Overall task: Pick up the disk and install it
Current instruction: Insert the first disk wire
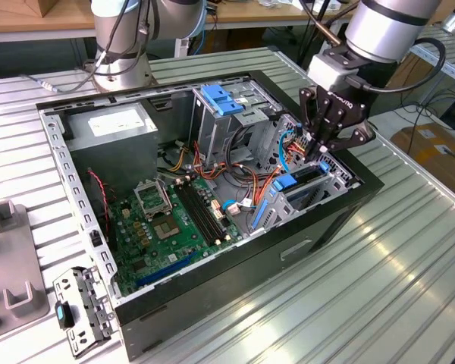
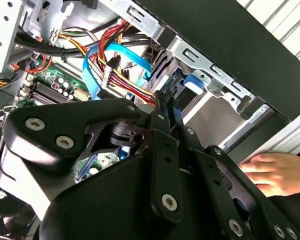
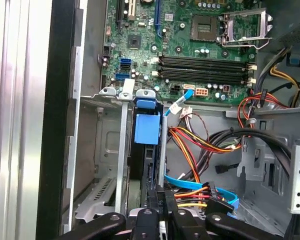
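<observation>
The disk (image 3: 140, 160) stands on edge inside the metal drive cage (image 1: 330, 186) at the open computer case's corner, on the exterior view's right. Its blue plastic rail tab (image 3: 146, 129) shows at the cage mouth, and the same blue tab (image 2: 192, 82) also appears in the second wrist view. My gripper (image 1: 318, 145) hangs just above that cage, among the red, yellow and blue cables. Both wrist views show the two black fingers (image 2: 163, 100) pressed together with nothing visible between them, the tips (image 3: 159, 197) right beside the disk's upper edge.
The case holds a green motherboard (image 1: 167, 220), a grey power supply with a white sticker (image 1: 110, 125) and a second cage topped by a blue clip (image 1: 220, 98). Loose cables (image 3: 200, 145) crowd the gripper. A person's hand (image 2: 275, 172) rests outside the case wall. A bracket (image 1: 80, 307) lies beside the case.
</observation>
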You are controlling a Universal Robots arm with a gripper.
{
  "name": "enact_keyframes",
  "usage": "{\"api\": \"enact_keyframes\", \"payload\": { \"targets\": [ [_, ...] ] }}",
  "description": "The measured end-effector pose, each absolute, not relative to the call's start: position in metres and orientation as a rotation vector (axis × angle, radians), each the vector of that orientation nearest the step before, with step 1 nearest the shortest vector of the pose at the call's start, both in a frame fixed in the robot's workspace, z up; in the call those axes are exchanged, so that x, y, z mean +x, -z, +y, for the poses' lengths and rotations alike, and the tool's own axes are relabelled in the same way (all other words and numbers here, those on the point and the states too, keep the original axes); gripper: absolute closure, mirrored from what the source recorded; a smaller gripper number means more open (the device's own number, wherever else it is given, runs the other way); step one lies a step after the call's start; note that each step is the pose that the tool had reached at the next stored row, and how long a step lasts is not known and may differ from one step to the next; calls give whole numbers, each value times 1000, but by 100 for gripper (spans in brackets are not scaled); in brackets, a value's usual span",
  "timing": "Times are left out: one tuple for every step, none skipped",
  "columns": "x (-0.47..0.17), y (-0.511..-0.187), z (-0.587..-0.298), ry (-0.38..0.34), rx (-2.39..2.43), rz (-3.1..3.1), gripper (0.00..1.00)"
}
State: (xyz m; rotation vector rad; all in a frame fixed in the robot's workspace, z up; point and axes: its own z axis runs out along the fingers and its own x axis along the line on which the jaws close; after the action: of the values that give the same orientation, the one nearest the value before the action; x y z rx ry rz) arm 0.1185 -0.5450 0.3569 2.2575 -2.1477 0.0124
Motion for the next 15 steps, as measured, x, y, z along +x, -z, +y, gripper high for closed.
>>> {"api": "enact_keyframes", "payload": {
  "targets": [
    [119,-356,-545,-13,2255,-2150,84],
    [119,-356,-545,-13,2253,-2152,84],
    [119,-354,-546,-13,2252,-2153,84],
    [119,-353,-547,-13,2249,-2157,84],
    [119,-353,-547,-13,2244,-2161,84],
    [119,-352,-547,-13,2239,-2167,84],
    [119,-352,-547,-13,2232,-2173,84],
    [119,-351,-547,-12,2222,-2184,84],
    [119,-350,-548,-12,2215,-2190,84],
    [119,-350,-548,-12,2210,-2196,84],
    [119,-349,-548,-13,2208,-2197,84],
    [119,-349,-548,-13,2206,-2199,84],
    [119,-349,-549,-13,2204,-2201,84],
    [119,-348,-549,-13,2200,-2205,84],
    [119,-347,-549,-13,2192,-2213,84]
  ]
}}
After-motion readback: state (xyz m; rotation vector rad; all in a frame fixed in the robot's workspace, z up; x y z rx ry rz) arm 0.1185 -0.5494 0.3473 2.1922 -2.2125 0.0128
